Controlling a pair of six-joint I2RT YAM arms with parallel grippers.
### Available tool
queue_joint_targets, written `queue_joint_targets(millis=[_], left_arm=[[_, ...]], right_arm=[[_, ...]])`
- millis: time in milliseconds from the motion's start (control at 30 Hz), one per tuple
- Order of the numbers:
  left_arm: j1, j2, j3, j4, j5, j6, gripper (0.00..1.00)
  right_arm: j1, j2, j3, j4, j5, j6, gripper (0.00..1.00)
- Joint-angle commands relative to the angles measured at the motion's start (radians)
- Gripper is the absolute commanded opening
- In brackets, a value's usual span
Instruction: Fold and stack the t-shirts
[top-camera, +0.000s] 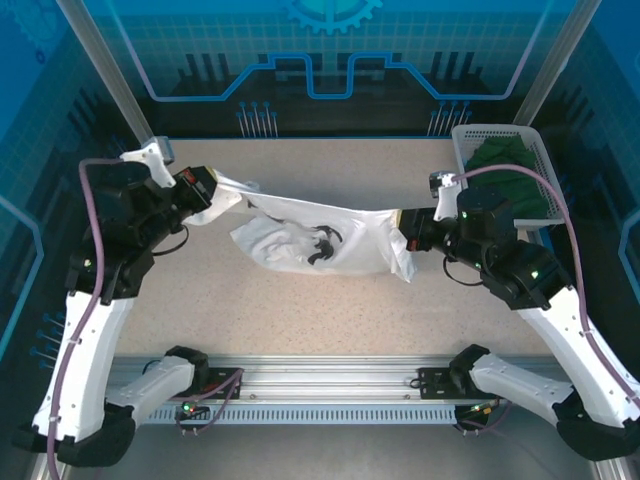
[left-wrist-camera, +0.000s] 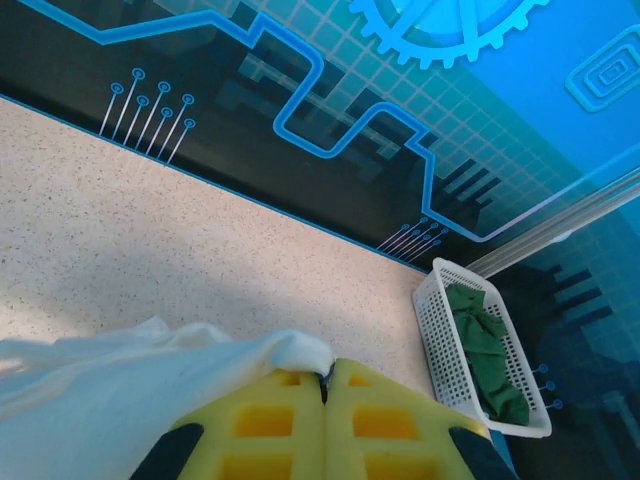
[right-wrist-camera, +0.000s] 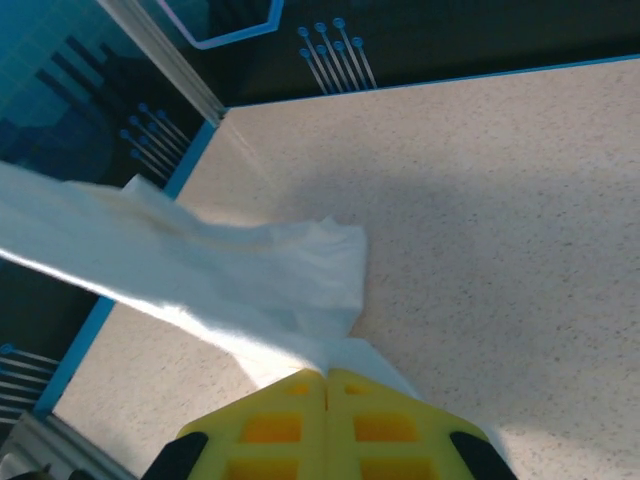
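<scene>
Reaches inward with both arms, left gripper (top-camera: 214, 196) and right gripper (top-camera: 406, 226) clenched on opposite ends of the white t-shirt (top-camera: 300, 238), strung between them, middle sagging, black print up.

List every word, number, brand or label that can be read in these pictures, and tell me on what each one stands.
No text can be read in any view.
On the white t-shirt: a black print, crumpled in the folds; no letters can be made out.
On the back panel: a gear and circuit lines, drawings without words.
On the basket and the green t-shirt: no label visible.
</scene>
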Motion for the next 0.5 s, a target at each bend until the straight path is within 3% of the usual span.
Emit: queue_joint_targets(millis=[0, 133, 267, 367, 467], left_arm=[[0.001, 0.088, 0.009, -0.018, -0.053, 0.019, 0.0], [0.029, 0.249, 0.058, 0.013, -0.058, -0.011, 0.0], [0.071, 0.524, 0.271, 0.024, -0.02, -0.019, 0.0], [0.099, 0.796, 0.625, -0.049, 0.078, 0.023, 0.0], [0.1, 1.053, 1.203, -0.234, 0.13, 0.08, 0.0]], right_arm=[[-0.002, 0.106, 0.037, -0.011, 0.071, -0.042, 0.0], [-0.08, 0.296, 0.127, 0.02, 0.013, -0.065, 0.0], [-0.204, 0.56, 0.337, 0.045, -0.079, -0.075, 0.0], [-0.279, 0.811, 0.682, -0.043, -0.137, -0.084, 0.0], [-0.319, 1.065, 1.224, -0.24, -0.189, -0.095, 0.0]])
